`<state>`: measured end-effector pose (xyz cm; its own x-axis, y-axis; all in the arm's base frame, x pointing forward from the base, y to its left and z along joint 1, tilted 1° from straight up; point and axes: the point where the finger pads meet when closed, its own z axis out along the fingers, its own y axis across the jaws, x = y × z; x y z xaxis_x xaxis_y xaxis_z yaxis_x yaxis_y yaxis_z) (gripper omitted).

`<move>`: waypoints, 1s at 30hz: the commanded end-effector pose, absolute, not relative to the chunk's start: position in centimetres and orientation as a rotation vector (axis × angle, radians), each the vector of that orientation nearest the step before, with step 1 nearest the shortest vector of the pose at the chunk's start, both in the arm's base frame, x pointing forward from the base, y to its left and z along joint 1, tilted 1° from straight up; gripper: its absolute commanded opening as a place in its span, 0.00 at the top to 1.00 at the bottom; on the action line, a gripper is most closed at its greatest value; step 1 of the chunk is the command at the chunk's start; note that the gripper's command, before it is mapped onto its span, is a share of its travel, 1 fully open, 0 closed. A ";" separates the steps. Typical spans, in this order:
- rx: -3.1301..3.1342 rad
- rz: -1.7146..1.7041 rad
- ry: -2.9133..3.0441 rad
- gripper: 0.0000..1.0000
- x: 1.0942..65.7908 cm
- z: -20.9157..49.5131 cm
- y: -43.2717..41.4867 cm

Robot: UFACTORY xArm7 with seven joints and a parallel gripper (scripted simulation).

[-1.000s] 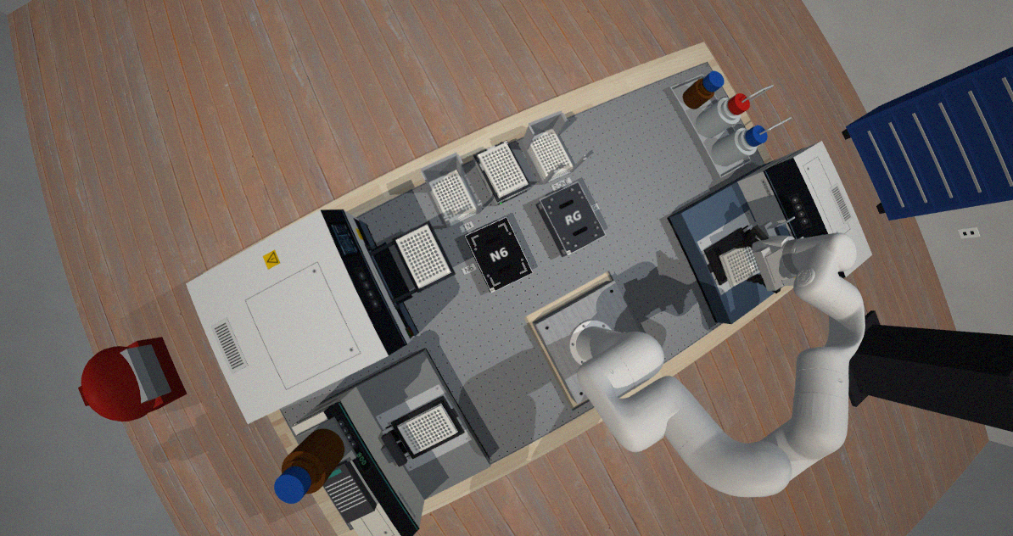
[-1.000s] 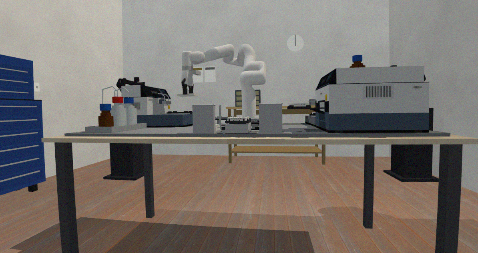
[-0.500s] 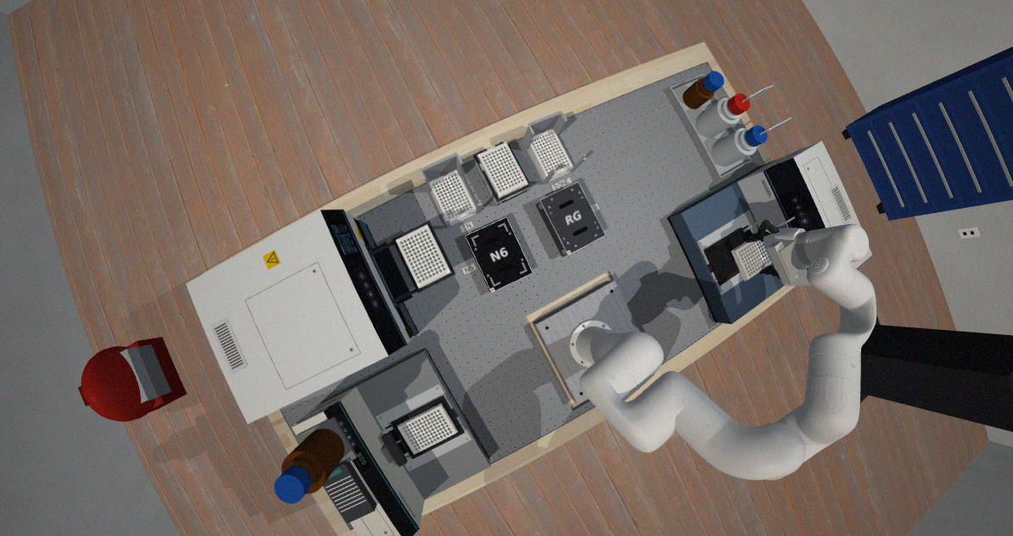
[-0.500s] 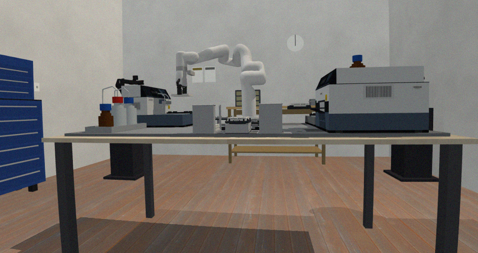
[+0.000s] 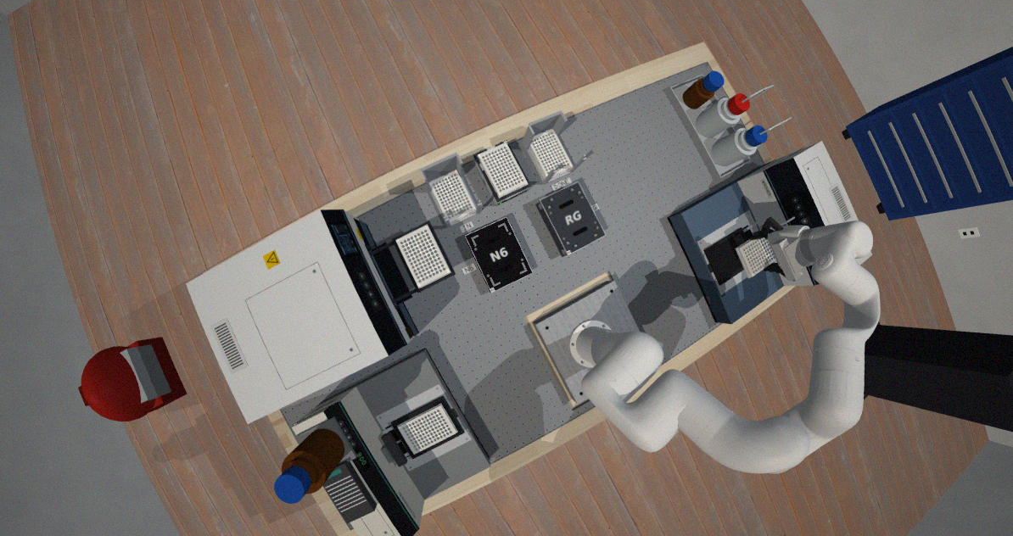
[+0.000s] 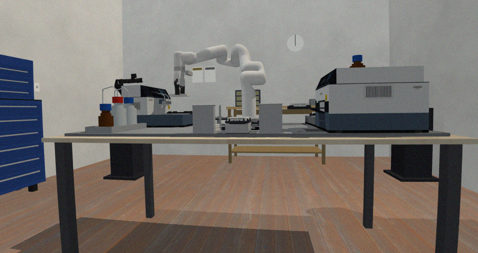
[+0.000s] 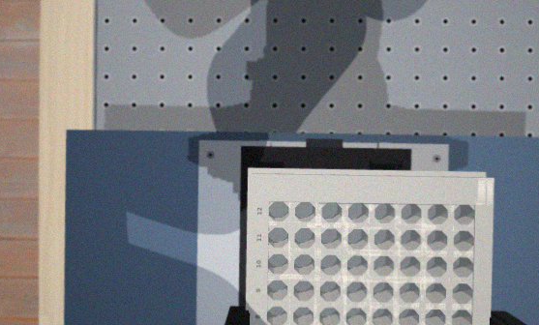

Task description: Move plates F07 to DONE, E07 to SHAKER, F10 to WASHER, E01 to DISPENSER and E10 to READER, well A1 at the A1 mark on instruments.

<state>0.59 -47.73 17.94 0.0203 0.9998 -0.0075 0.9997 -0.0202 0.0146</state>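
Numbers 9 to 12 show on my white well plate [image 7: 368, 251]; my gripper [image 5: 774, 256] is clamped on it above a blue-based machine [image 5: 736, 304].

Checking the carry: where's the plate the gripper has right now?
In the top view, the plate is at the deck's right end, held in the gripper above the black nest of the blue-based instrument, not yet seated.
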 end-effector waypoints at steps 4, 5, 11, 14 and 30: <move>2.229 0.003 2.185 1.00 0.7 18.1 -47.9; 2.229 0.003 2.185 1.00 0.7 18.1 -47.9; 2.229 0.003 2.185 1.00 0.7 17.6 -47.9; 2.229 0.003 2.185 1.00 0.7 17.2 -47.9; 2.229 0.003 2.185 1.00 0.7 15.3 -47.9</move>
<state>0.64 -47.76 15.38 0.0203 0.9998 -0.0075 0.9997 -0.0202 0.0146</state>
